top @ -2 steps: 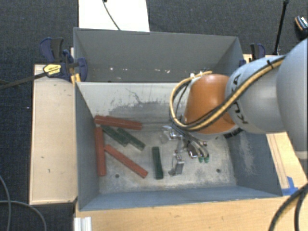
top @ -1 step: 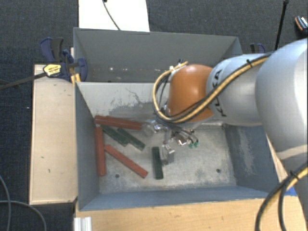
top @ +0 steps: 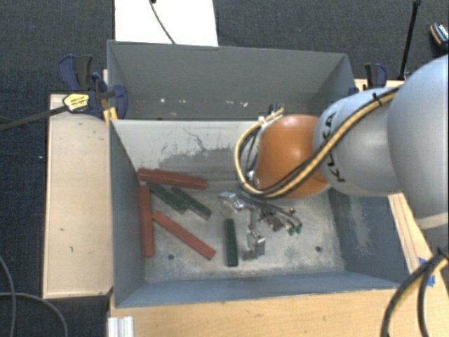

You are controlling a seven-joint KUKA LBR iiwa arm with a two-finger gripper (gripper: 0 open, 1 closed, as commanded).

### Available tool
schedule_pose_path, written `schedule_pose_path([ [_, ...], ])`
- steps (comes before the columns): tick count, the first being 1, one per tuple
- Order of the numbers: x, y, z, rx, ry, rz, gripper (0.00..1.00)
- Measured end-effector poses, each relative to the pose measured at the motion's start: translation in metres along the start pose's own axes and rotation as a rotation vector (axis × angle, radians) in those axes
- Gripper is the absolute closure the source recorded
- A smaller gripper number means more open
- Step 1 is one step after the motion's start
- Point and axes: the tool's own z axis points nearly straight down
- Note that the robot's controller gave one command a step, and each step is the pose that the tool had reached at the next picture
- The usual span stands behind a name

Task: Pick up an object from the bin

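Note:
My gripper (top: 254,246) hangs low over the bin floor, right of centre, under the arm's orange cover. Just left of it a short dark green stick (top: 230,242) lies upright in the view, apart from the gripper. Further left a red stick (top: 184,234) lies on a slant. Above that, a pair of dark green sticks (top: 181,199) lies slanted side by side.
A long red stick (top: 146,220) runs along the bin's left wall, and another red stick (top: 172,180) lies across near the back left. The arm and its cables cover the bin's right middle. Bare floor shows at the front right.

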Motion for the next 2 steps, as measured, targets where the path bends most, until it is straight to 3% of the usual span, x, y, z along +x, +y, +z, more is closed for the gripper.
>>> schedule_pose_path([
  [1,-0.0221,0.0102,-0.0007,0.001,-0.006,-0.405,0.00],
  [2,-0.0217,0.0099,-0.0006,0.001,-0.005,-0.402,1.00],
])
